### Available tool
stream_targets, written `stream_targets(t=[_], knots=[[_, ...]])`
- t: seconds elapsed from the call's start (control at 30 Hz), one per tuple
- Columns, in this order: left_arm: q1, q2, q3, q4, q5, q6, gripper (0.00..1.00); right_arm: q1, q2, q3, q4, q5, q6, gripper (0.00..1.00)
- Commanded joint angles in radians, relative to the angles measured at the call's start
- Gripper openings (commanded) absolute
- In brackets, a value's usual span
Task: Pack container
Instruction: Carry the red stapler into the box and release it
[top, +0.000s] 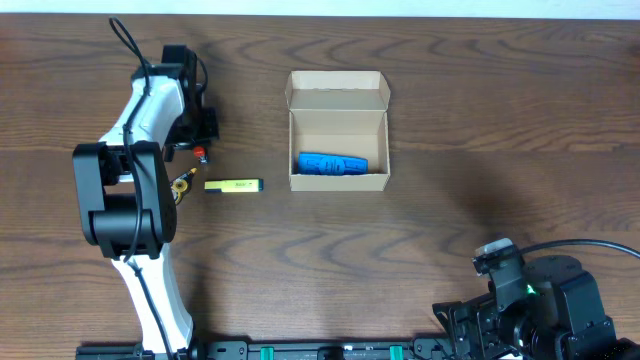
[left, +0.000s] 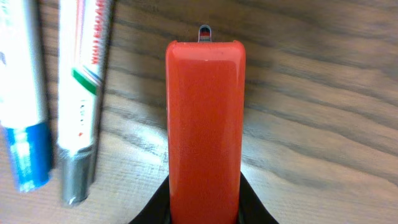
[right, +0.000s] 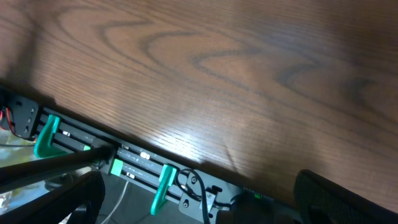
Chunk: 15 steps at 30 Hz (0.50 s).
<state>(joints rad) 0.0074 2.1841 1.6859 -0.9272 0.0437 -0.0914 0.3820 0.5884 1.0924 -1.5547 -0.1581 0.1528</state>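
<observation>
- Left pincer (left: 204, 213): jaws together on the red object (left: 205, 124), one at each long side. As far as the wrist view shows, they hold only the end nearest the pincer.
- Risk, hold: we judge that so short a purchase on a smooth casing may let the object swing or slip on lifting.
- Risk, neighbours: the blue-capped pen (left: 22, 93) and the grey-capped pen (left: 84, 93) lie just beside the pincer, apart from the red object. A sideways start could roll them.
- Container (top: 338, 183): open, flap back, well apart from the left pincer, beyond the yellow marker (top: 233, 185). It holds a blue item (top: 330, 163).
- Risk, delivery: a low carry may strike the yellow marker or the container's wall. The blue item takes up room, so the red object may land askew.
- Right pincer (right: 208, 205): jaws wide apart, empty, by the table (right: 249, 74) edge. We see no hazard.
</observation>
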Motion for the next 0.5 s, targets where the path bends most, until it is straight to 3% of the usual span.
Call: stream_targets(t=[0.0, 0.2, 0.47], knots=[[-0.025, -0.052, 0.130, -0.047, -0.018, 0.033, 0.06, 0.008, -0.001, -0.001, -0.002, -0.003, 0.011, 0.99], [-0.135, -0.153, 0.269, -0.100, -0.016, 0.181, 0.06, 0.008, -0.001, -0.001, -0.002, -0.003, 0.011, 0.99], [-0.400, -0.222, 0.288, -0.135, 0.039, 0.707, 0.06, 0.008, -0.001, -0.001, -0.002, -0.003, 0.011, 0.99]])
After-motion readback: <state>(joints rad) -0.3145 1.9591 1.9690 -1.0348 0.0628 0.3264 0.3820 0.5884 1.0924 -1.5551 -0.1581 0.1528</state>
